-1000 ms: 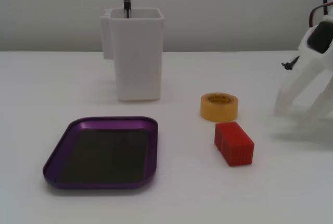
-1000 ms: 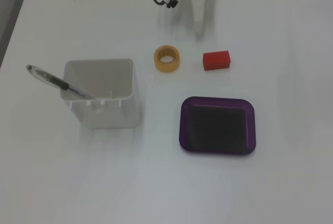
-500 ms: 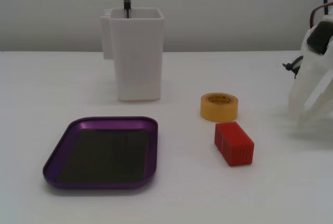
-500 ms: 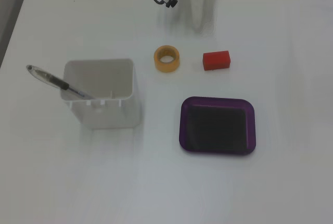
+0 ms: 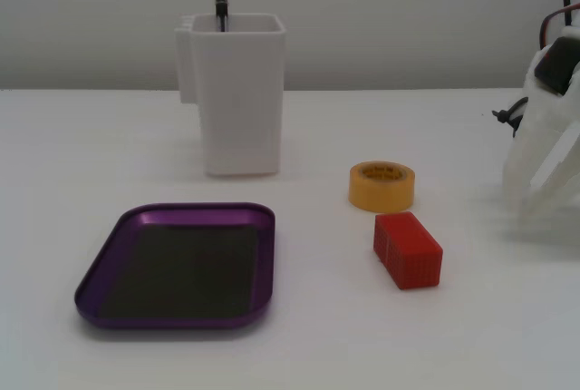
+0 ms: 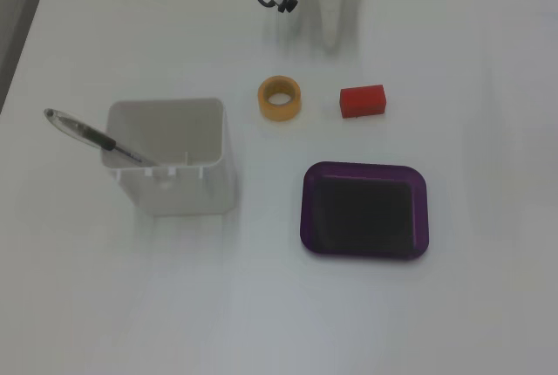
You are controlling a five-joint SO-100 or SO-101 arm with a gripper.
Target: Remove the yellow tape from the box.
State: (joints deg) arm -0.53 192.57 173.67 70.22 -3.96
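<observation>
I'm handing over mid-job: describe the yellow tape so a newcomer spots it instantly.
Start at the tall white container with a pen in it, then look at the bare table between it and the robot's hand. The yellow tape lies flat there, outside the purple tray. Its neighbour is a red block; the tape is the only round, hollow-centred, yellow-orange thing.

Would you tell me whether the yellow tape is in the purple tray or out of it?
Out. The yellow tape lies flat on the table beside the red block, and the purple tray is empty.
</observation>
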